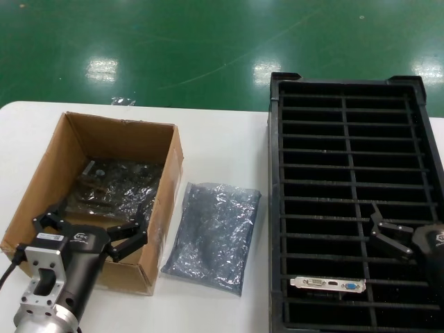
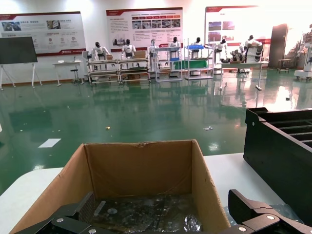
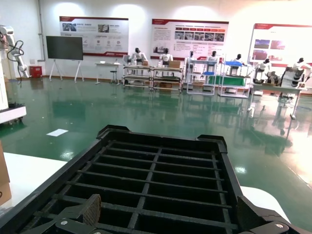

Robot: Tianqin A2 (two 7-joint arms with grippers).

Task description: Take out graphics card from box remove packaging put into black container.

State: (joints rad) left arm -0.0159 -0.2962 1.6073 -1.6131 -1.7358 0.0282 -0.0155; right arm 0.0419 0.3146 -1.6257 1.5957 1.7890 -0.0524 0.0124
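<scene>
1. Fingers of the left gripper (image 1: 94, 225) are spread wide and hold nothing; they hover over the near wall of the box (image 1: 50, 161).
2. Right gripper (image 1: 388, 232), its fingers also spread and empty, hangs above the near part of the black container (image 1: 277, 208).
3. Graphics card (image 1: 329, 284) stands in a slot just nearer than the right gripper, silver bracket uppermost, its long axis across the container, along the slot.
4. Packaging (image 1: 214, 236), crinkled grey-blue and flat, lies on the white table (image 1: 222, 146) between box and container.
5. Bagged dark boards (image 1: 114, 186) lie in the box just beyond the left fingers; the left arm is judged nearer for the next pick.
</scene>
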